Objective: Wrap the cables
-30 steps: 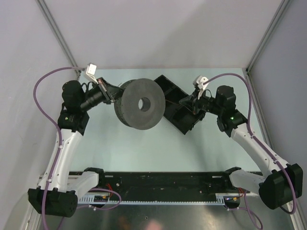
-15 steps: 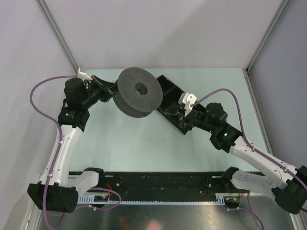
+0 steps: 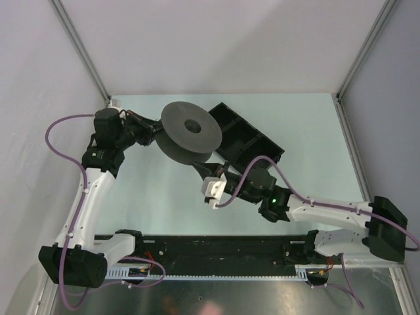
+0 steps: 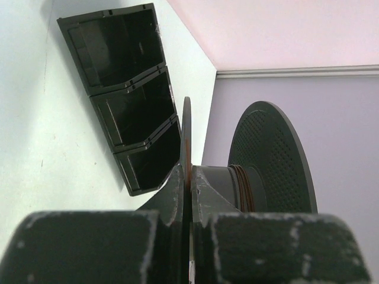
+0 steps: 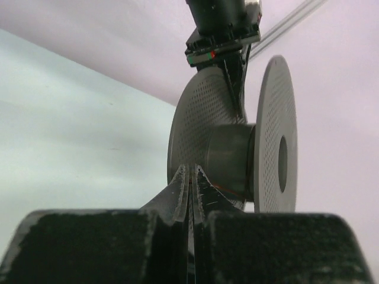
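The right arm has swung off the black bin and round to the near side of the spool, and the spool's face has tipped more toward the ceiling. I judge this to be one pass of winding, the right arm carrying the strand round the hub.

There are two arms. The left gripper (image 4: 188, 175) is clamped on the edge of one flange and holds the spool clear of the pale green tabletop (image 3: 151, 197). The right gripper (image 5: 190, 173) sits just under the hub, fingers pressed together. Whether the strand is pinched between them is too fine to tell.

There is one dark grey round flanged spool (image 3: 191, 131), with two perforated discs. Behind it lies one black plastic three-compartment bin (image 3: 244, 130).

The thin coppery-dark wire (image 4: 241, 184) shows as several turns on the hub.
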{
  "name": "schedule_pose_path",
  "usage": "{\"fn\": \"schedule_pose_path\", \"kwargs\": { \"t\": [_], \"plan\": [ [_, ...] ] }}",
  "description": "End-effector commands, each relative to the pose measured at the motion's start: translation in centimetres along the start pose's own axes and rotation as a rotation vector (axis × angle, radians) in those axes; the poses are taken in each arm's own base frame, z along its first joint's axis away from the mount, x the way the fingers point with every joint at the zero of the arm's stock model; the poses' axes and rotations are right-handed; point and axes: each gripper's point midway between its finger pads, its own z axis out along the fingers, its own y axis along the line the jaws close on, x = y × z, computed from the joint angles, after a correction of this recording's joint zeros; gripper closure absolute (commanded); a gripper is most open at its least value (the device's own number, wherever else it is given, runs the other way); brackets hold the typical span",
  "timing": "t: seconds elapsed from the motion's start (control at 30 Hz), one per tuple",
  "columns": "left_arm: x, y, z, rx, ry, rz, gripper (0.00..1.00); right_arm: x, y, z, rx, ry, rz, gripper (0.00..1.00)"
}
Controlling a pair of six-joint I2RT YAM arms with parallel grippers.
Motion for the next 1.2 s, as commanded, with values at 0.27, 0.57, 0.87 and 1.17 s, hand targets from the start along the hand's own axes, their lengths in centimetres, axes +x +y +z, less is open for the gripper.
{"fn": "schedule_pose_path", "kwargs": {
  "t": [0.27,0.57,0.87,1.17],
  "plan": [
    [-1.2,0.4,-0.5,0.018,-0.095,-0.004,1.00,-3.0,-1.2,4.4,0.141,-0.153,-0.327,1.00],
    [-0.3,2.0,-1.3,0.011,-0.101,0.052,1.00,-0.5,-2.5,7.4,0.227,-0.122,-0.417,1.00],
    [-0.6,1.9,0.6,0.082,-0.094,0.105,1.00,3.2,-4.9,7.9,0.254,-0.053,-0.493,1.00],
    [-1.1,-2.9,7.0,0.160,-0.032,0.223,1.00,8.3,-12.2,5.6,0.307,0.078,-0.549,1.00]
  ]
}}
